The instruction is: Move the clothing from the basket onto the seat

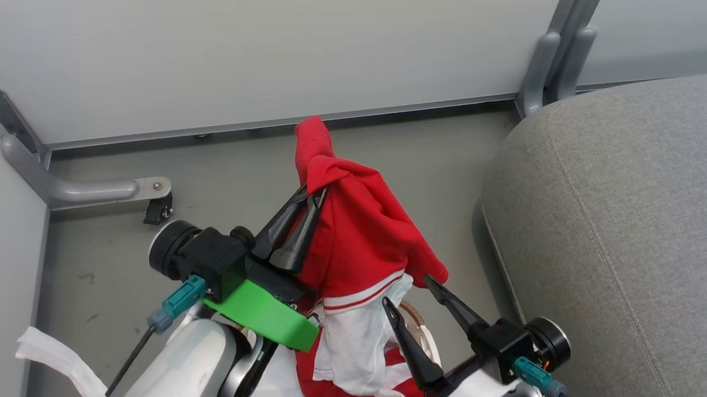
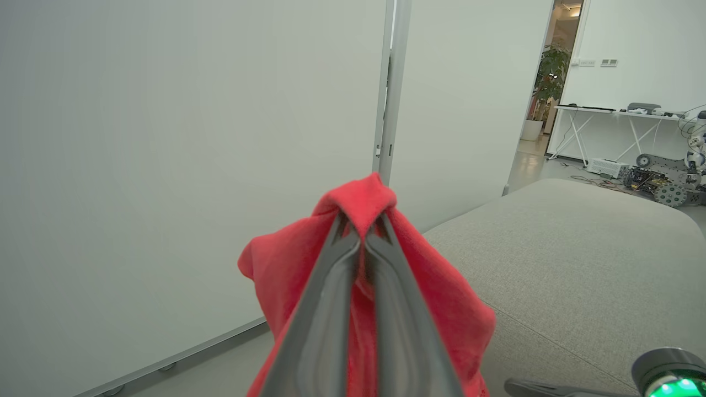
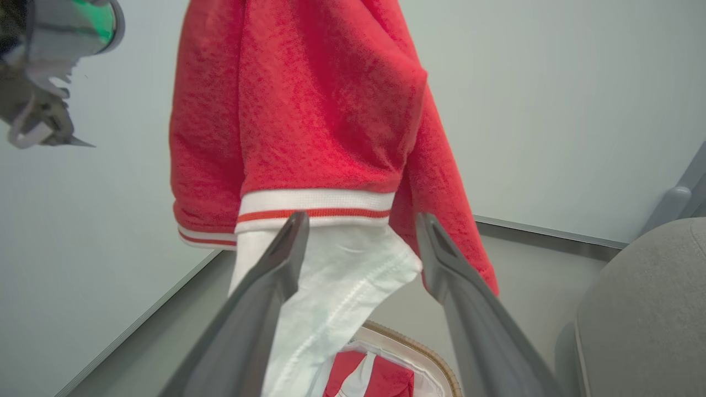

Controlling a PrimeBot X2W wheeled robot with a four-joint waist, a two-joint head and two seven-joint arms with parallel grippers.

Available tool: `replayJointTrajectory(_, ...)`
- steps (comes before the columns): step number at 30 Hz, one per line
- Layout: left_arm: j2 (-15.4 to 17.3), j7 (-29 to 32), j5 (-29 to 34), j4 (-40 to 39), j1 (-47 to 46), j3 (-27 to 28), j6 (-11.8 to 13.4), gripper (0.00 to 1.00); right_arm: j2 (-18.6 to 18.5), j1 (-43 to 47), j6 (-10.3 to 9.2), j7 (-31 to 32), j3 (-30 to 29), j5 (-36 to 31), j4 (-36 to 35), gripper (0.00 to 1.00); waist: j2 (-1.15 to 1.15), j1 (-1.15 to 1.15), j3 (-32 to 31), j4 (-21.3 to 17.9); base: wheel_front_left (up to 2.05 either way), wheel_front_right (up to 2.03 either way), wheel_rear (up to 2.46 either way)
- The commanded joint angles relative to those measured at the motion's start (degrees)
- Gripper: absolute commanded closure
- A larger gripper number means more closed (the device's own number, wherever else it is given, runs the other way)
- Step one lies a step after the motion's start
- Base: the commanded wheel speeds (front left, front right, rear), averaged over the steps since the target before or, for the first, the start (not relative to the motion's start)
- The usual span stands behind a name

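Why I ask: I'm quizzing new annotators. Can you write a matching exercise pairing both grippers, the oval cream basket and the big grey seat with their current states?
Things
1. left gripper, two long dark fingers
2. right gripper
3. oval cream-white plastic basket with brown woven-look rim
4. large grey fabric-upholstered seat

States
A. no clothing on its visible part, at the robot's right
B. shut on the soft red jersey garment with white panels
C. has red-and-white cloth inside, below the raised garment
D. open, holding nothing

Pairs: 1-B; 2-D; 3-C; 4-A

Fuzzy red cloth clothing (image 3: 309, 105), matt grey woven-fabric seat (image 1: 642, 215), brown woven-look basket (image 3: 424, 353) rim
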Motion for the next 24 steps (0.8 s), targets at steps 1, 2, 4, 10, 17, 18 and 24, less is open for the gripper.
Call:
replayJointTrajectory(1, -0.11, -0.08, -0.11, -0.22, -0.98, -0.16, -0.19, 1.0, -0.39, -1.45, -0.04, -0.13, 0.66, 0.38, 0.37, 0.0, 0.0, 0.01, 0.32, 0.26, 0.0, 0.0, 0.0)
replayJointTrajectory(2, -0.11, -0.08, -0.18, -0.28, -1.11, -0.37, -0.19, 1.0, -0.4, -2.25, -0.04, -0.12, 0.99, 0.65, 0.77, 0.0, 0.0, 0.01, 0.44, 0.38, 0.0, 0.0, 0.0)
replayJointTrajectory(4, -0.14, -0.08, -0.37, -0.53, -1.49, -0.69, -0.19, 1.0, -0.56, -4.04, -0.04, -0.13, 1.76, 0.93, 1.61, 0.0, 0.0, 0.01, 0.78, 0.74, 0.0, 0.0, 0.0)
replayJointTrajectory(10, 0.05, -0.08, -0.28, -1.23, -2.26, -2.05, -0.19, 1.0, -1.5, -8.02, -0.04, -0.12, 3.66, 2.14, 3.81, 0.0, 0.0, 0.01, 1.37, 1.78, 0.0, 0.0, 0.0)
replayJointTrajectory(17, 0.12, -0.08, -0.9, -1.7, -3.08, -4.65, -0.19, 1.0, -2.14, -11.52, -0.04, -0.13, 5.67, 3.82, 6.01, 0.0, 0.0, 0.01, 1.82, 3.1, 0.0, 0.0, 0.0)
replayJointTrajectory(18, 0.1, -0.08, -0.83, -1.72, -3.19, -4.96, -0.19, 1.0, -2.12, -11.98, -0.04, -0.12, 6.19, 4.05, 6.23, 0.0, 0.0, 0.01, 1.88, 3.32, 0.0, 0.0, 0.0)
replayJointTrajectory(24, 0.32, -0.08, -1.31, -1.75, -3.51, -6.45, -0.19, 1.0, -1.7, -14.31, -0.04, -0.12, 8.52, 4.77, 6.5, 0.0, 0.0, 0.01, 2.21, 4.36, 0.0, 0.0, 0.0)
